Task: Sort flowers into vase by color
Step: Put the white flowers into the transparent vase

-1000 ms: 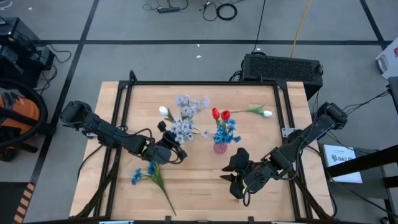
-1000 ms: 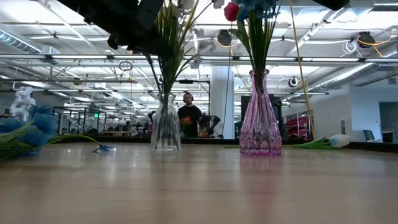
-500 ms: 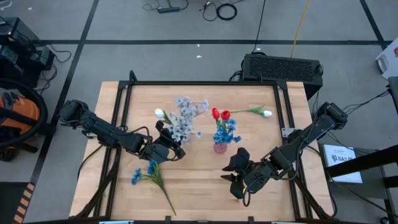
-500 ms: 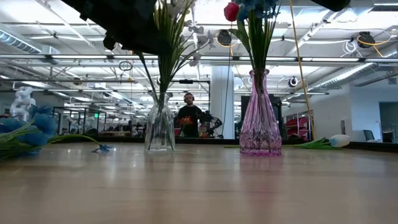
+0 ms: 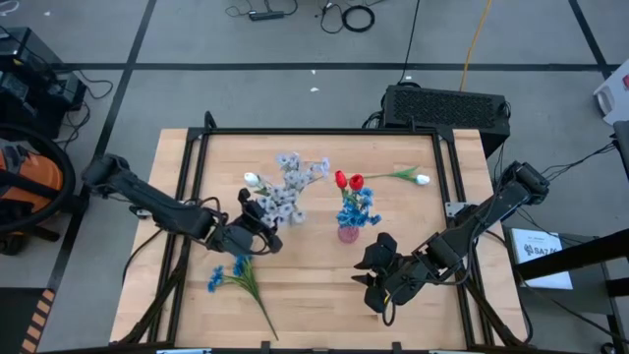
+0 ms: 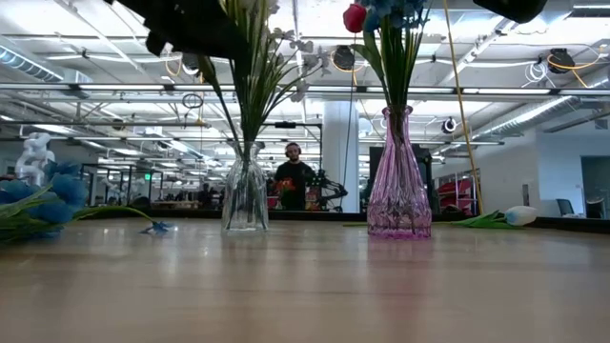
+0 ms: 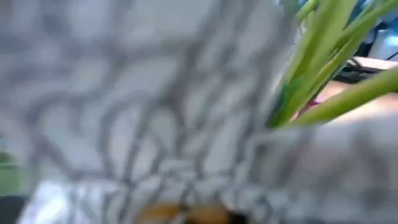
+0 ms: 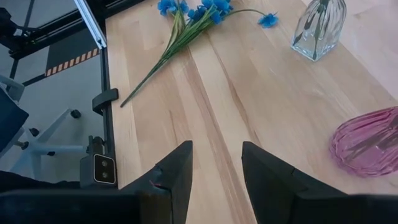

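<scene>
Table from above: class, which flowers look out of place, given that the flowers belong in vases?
Two sprays lie flat on the table rather than in a vase: a blue flower spray near the front left, and a white tulip at the back right, beyond the pink vase.

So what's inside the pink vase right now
The pink vase holds red tulip buds and blue clusters, green stems running down its neck. The ribbed glass hides the stem ends at the bottom.

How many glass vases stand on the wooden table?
2. A clear glass vase with pale lavender-white sprays stands left of centre; a pink glass vase with blue and red flowers stands beside it at centre. None looks hidden.
</scene>
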Tool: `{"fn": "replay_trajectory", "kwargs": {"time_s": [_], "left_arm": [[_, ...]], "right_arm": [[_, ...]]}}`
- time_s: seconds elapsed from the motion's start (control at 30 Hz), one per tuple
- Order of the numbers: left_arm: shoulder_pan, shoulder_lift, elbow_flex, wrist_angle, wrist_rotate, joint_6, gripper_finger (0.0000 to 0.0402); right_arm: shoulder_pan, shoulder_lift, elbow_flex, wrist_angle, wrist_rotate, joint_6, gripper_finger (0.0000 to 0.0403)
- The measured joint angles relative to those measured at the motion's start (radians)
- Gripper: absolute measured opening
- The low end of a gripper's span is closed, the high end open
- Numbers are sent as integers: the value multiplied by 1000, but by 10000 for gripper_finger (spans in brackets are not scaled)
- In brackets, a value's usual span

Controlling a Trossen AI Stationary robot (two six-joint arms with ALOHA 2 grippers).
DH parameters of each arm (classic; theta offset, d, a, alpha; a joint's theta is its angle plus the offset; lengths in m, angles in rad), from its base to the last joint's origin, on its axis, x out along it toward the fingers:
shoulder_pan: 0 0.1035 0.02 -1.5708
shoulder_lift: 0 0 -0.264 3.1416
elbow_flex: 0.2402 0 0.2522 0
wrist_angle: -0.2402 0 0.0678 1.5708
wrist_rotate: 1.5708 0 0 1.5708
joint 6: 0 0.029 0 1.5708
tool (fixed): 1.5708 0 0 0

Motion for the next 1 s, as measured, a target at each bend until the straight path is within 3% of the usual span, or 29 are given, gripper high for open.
{"fn": "replay_trajectory", "kwargs": {"time_s": [0.27, 0.63, 1.0], "left_arm": [[20, -24, 1, -56, 73, -101, 141], [123, -11, 1, -152, 411, -207, 141], [113, -91, 1, -223, 438, -205, 141]], "right_arm": [[0, 0, 0, 0, 4, -37, 130], [-1, -1, 0, 0, 4, -23, 130], [-1, -1, 0, 2, 4, -16, 130]]}}
